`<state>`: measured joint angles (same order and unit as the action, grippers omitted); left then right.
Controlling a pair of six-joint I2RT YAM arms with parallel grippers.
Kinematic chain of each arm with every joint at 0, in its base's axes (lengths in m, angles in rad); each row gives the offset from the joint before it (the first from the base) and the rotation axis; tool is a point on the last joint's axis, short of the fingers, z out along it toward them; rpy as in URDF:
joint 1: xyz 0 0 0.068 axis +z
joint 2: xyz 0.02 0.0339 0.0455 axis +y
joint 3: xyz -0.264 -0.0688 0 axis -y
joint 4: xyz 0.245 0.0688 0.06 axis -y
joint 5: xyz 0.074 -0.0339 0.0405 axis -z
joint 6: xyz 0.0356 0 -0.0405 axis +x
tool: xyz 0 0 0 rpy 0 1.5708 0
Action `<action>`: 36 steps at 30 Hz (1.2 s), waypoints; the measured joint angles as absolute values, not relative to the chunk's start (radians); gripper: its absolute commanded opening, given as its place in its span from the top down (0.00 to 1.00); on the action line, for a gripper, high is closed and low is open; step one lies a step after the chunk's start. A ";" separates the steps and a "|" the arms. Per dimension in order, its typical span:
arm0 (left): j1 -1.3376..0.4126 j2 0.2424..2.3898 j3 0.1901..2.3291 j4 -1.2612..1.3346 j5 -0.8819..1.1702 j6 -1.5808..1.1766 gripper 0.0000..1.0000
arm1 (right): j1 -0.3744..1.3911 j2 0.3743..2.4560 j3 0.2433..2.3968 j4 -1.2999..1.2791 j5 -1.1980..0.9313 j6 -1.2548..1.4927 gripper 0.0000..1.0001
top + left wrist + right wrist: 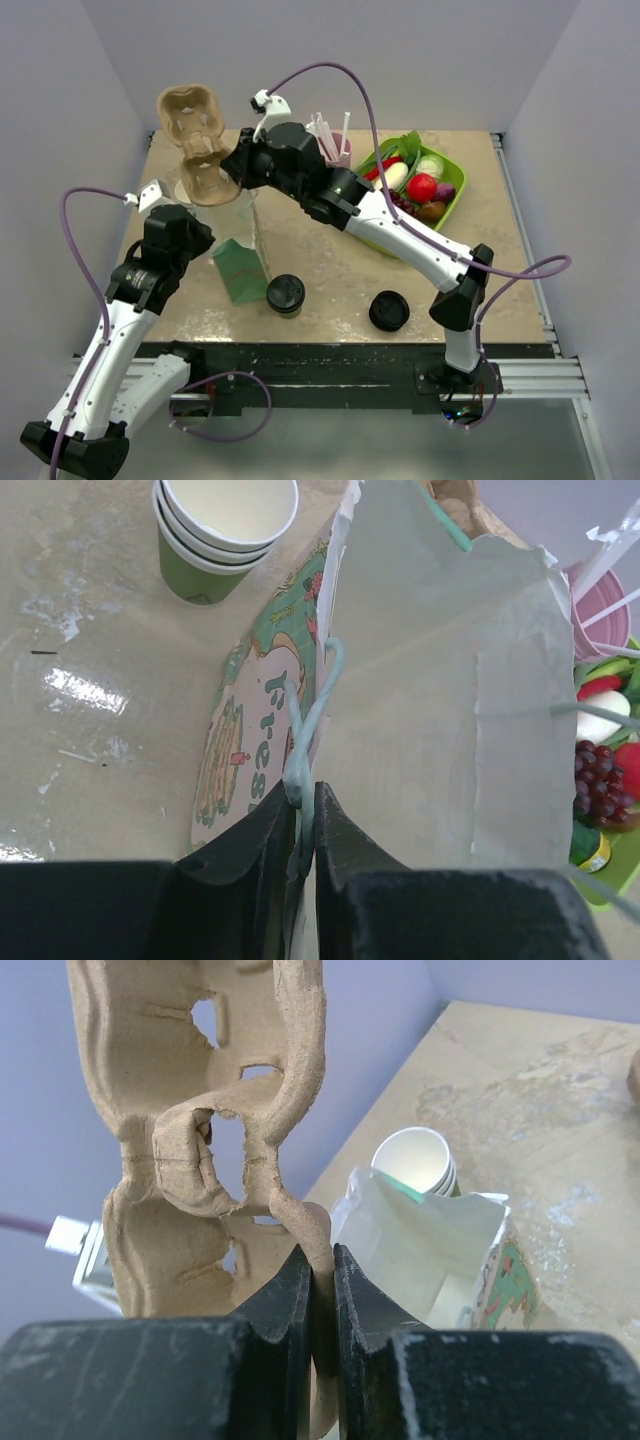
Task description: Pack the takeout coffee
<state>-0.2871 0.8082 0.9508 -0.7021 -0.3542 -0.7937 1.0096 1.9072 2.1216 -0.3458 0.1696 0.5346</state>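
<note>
Black fingers (262, 835) of the left hand (306, 805) were pinched together on the rim and pale cord handle (320, 705) of the paper bag (440, 730), which stood open on the surface (340, 265). Lettering on the bag's green printed side was only partly legible. Right hand (321, 1270) was clamped shut on the moulded cardboard cup carrier (200, 1110), held upright above the bag. Takeout coffee (286, 294), black lid fitted, stood on the surface just beside the bag's base, near the front edge, apart from both hands.
</note>
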 measured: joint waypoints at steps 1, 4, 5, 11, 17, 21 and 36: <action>-0.287 0.799 0.947 -0.702 -0.344 -0.796 0.86 | 1.014 1.921 2.143 -0.348 0.186 0.536 1.00; -0.287 0.785 0.937 -0.697 -0.327 -0.803 0.86 | 1.025 1.950 2.188 -0.354 0.239 0.535 1.00; -0.287 0.785 0.934 -0.697 -0.323 -0.804 0.86 | 1.030 1.958 2.201 -0.360 0.251 0.533 1.00; -0.287 0.801 0.929 -0.697 -0.313 -0.810 0.86 | 1.049 1.985 2.232 -0.393 0.302 0.508 1.00; -0.287 0.783 0.917 -0.696 -0.309 -0.812 0.87 | 1.053 1.966 2.100 -0.403 0.362 0.466 1.00; -0.287 0.781 0.917 -0.696 -0.303 -0.812 0.87 | 1.054 1.965 2.051 -0.430 0.407 0.442 1.00; -0.287 0.759 0.917 -0.726 -0.319 -0.866 0.93 | 1.148 1.745 1.769 -0.459 0.490 0.381 1.00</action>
